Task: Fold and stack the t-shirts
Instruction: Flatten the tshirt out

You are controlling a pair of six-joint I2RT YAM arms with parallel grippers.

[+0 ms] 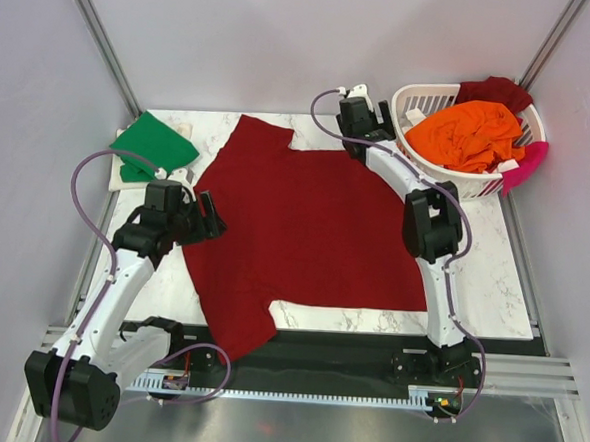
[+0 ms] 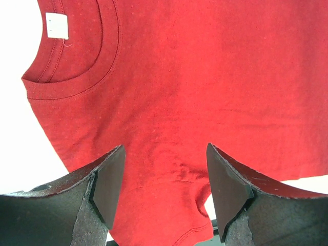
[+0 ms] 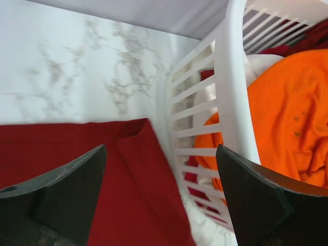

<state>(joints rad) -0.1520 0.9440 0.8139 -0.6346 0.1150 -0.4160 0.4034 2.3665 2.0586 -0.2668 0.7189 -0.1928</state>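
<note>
Looks down past wide-spread fingers of right gripper onto corner of dark red t-shirt on marble table, just beside white slotted basket holding orange t-shirt.

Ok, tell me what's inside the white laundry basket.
An orange t-shirt fills the laundry basket, a dark red one sits behind it and a pink one hangs over the rim. Whatever lies beneath is covered.

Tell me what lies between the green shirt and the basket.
In the top view, the spread red shirt, at its far edge, and the right arm.
</note>
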